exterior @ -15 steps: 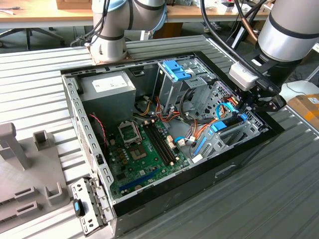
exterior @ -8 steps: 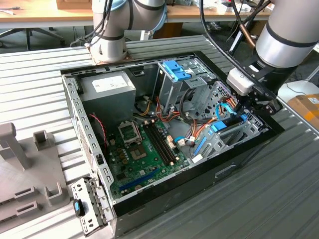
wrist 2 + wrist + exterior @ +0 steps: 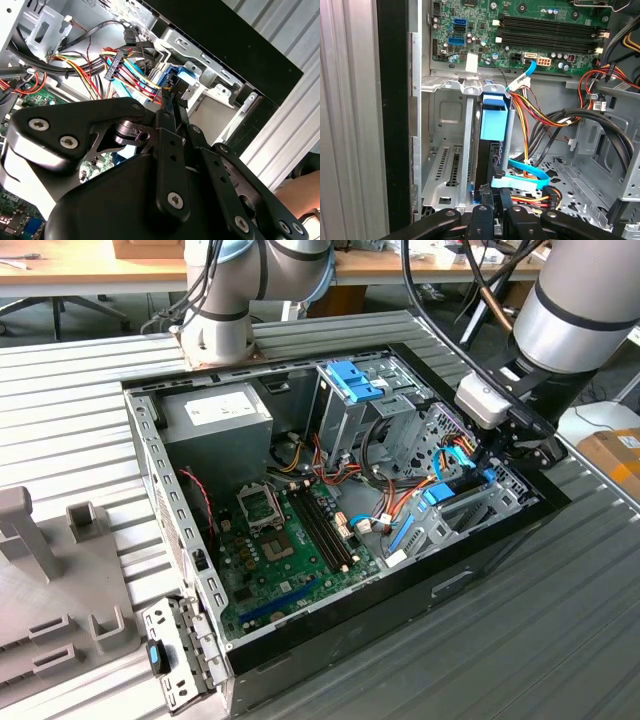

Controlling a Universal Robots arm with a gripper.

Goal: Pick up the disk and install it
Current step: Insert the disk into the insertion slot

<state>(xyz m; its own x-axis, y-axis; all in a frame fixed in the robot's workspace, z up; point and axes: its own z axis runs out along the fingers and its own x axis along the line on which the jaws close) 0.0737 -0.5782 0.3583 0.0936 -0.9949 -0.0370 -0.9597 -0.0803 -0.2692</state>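
Observation:
The disk (image 3: 492, 131) stands on edge in the metal drive bay (image 3: 447, 165) at the case's front corner, its blue rail facing up and its dark side below. In the exterior view the disk (image 3: 452, 492) sits low in that bay on the exterior view's right. My gripper (image 3: 496, 200) is directly over the disk's end, fingers (image 3: 483, 206) close together with their tips at its edge. In the second wrist view the gripper (image 3: 171, 97) narrows to a point against the blue rail (image 3: 186, 76). In the exterior view the gripper (image 3: 488, 468) reaches down into the case.
Coloured power wires (image 3: 125, 62) and a light-blue data cable (image 3: 525, 177) crowd the bay beside the fingers. The motherboard (image 3: 290, 540), a grey power-supply box (image 3: 215, 420) and a cage with a blue latch (image 3: 352, 380) fill the case. A grey fixture (image 3: 50, 580) stands on the exterior view's left.

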